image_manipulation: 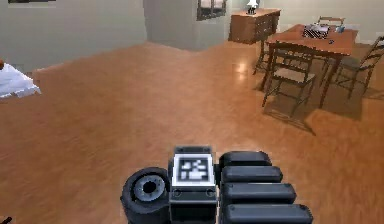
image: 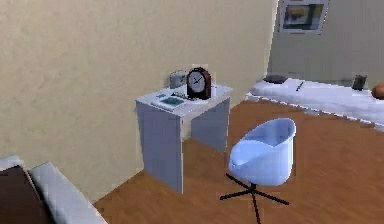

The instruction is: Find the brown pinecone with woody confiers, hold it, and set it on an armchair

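A pale blue tub chair (image: 265,150) on a black star base stands on the wood floor, just right of a white desk (image: 150,125). At the forward view's right edge a small brown round blob (image: 379,92) lies on a white bed (image: 320,98); its shape is too small to name. In the arm side view the arm's dark stacked segments (image_manipulation: 262,188) sit low at the bottom edge. Beside them are a white marker square (image_manipulation: 193,168) and the gripper's dark round body (image_manipulation: 150,195). I can't make out its far end, so I cannot tell whether it holds anything.
The desk carries a black clock (image: 199,83) and a flat book (image: 168,100). A framed picture (image: 303,15) hangs above the bed. Low dark-and-white furniture (image: 40,195) fills the near left corner. A dining table (image_manipulation: 320,42) with chairs (image_manipulation: 290,70) and a sideboard (image_manipulation: 255,25) stand beyond open wood floor.
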Controlling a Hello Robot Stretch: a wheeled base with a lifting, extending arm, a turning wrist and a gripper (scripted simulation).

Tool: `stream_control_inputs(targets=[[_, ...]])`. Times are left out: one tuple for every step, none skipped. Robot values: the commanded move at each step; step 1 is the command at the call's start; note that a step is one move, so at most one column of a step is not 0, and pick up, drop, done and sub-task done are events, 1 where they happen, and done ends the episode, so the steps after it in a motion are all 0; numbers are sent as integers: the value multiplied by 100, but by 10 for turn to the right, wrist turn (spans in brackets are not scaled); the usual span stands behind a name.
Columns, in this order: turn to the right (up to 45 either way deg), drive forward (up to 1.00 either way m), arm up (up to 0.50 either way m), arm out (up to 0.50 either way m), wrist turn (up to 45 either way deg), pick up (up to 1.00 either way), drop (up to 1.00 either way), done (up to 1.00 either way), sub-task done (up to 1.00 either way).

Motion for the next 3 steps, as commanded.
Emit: stream_control_inputs(targets=[[-450, 0, 0, 0, 0, 0, 0, 0, 0], [-450, 0, 0, 0, 0, 0, 0, 0, 0], [-90, 0, 0, 0, 0, 0, 0, 0, 0]])
